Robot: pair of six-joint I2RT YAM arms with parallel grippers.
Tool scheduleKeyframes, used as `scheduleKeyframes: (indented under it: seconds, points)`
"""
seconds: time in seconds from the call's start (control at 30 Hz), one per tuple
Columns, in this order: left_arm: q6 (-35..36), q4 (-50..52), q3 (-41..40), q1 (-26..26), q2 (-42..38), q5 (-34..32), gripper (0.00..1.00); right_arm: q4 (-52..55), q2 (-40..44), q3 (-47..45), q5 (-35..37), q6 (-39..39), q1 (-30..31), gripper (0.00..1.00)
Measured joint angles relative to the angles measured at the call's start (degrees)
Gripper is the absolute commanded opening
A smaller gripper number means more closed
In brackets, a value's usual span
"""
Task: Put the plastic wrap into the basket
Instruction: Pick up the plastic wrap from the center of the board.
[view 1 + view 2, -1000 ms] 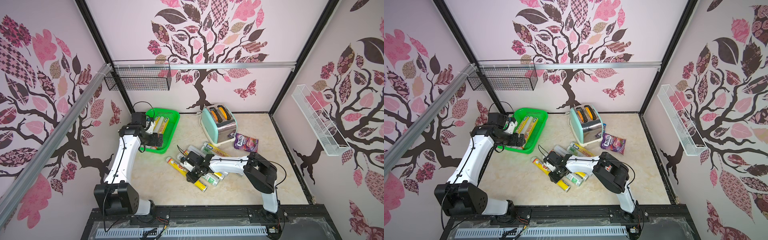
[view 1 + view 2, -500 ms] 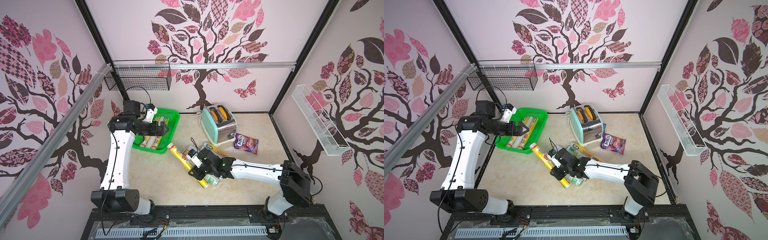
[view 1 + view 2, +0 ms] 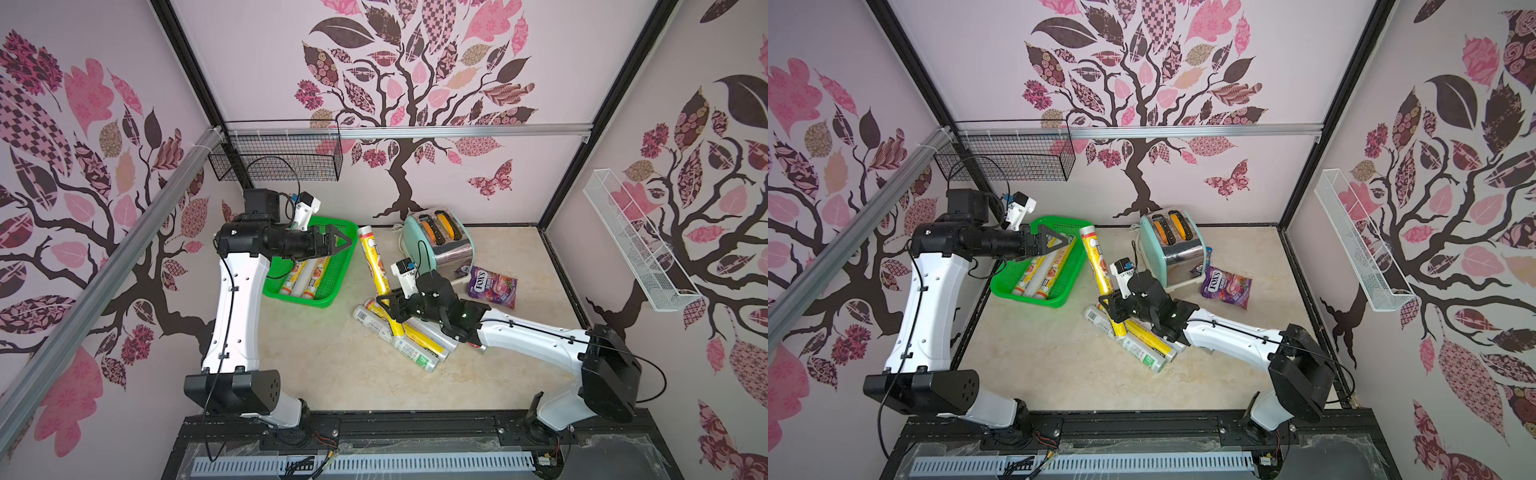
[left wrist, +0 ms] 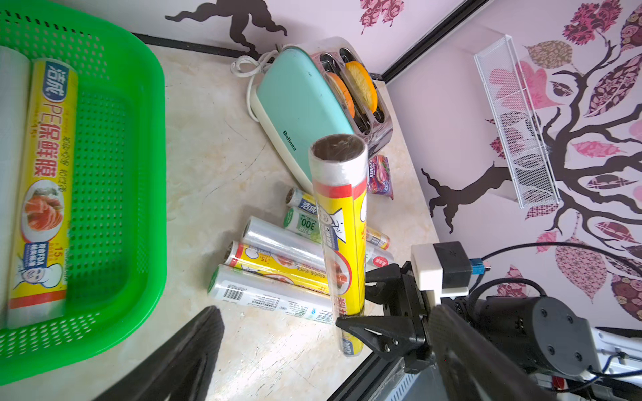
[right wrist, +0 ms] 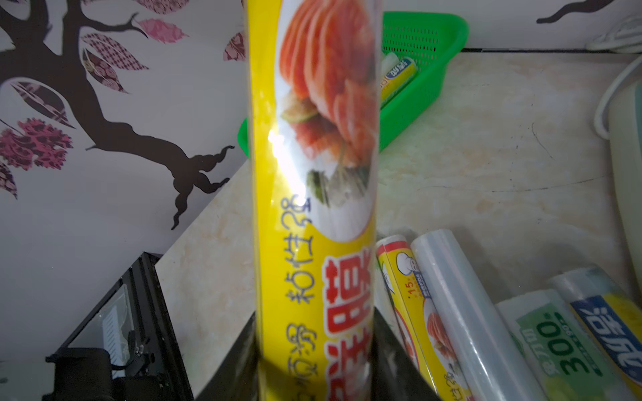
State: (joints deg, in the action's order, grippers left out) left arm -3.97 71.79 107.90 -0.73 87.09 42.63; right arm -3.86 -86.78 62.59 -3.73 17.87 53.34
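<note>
Holding one yellow roll [image 3: 374, 266] of plastic wrap: the right gripper [image 3: 388, 305] is clamped narrow around its lower part. The roll is lifted off the table [image 3: 332, 365] and tilted, with its upper end beside the green basket [image 3: 344, 272], not inside it. The left gripper [image 3: 338, 243] hangs above the basket, jaws spread wide, nothing between them. At least two stowed rolls [image 3: 309, 276] lie in the basket. Several loose rolls [image 3: 415, 340] lie piled under the right gripper, near the toaster [image 3: 440, 243].
</note>
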Motion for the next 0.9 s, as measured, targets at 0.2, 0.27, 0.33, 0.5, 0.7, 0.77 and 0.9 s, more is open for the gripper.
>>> scheduleKeyframes:
  seconds: [0.2,0.27,0.33,0.5,0.7,0.77,0.9]
  points:
    - [-1.2,-1.6,0.1,6.1,1.7,0.6,0.95,-4.9,0.0,4.7,-0.7,2.4,0.0,0.35]
    - [-1.8,-2.4,0.1,6.6,1.8,0.9,0.94,-6.9,0.0,5.3,-1.0,3.8,0.0,0.34]
    - [-2.3,-3.7,0.0,6.6,1.8,1.9,0.92,-8.5,-0.1,5.3,-1.3,5.5,0.0,0.34]
    - [-3.8,-7.9,-2.1,6.7,1.7,4.9,0.89,-11.8,-2.8,6.4,-2.1,9.3,-0.2,0.34]
    - [-5.6,-12.5,-6.1,7.6,1.7,5.8,0.81,-14.0,-6.8,9.6,-3.1,13.3,-0.3,0.34]
    - [-6.3,-13.7,-7.0,7.8,1.7,5.9,0.76,-14.8,-7.7,10.8,-3.5,14.3,-0.3,0.34]
    - [-6.5,-15.4,-8.2,7.9,1.7,7.0,0.69,-16.0,-8.2,11.2,-3.7,16.1,-0.4,0.35]
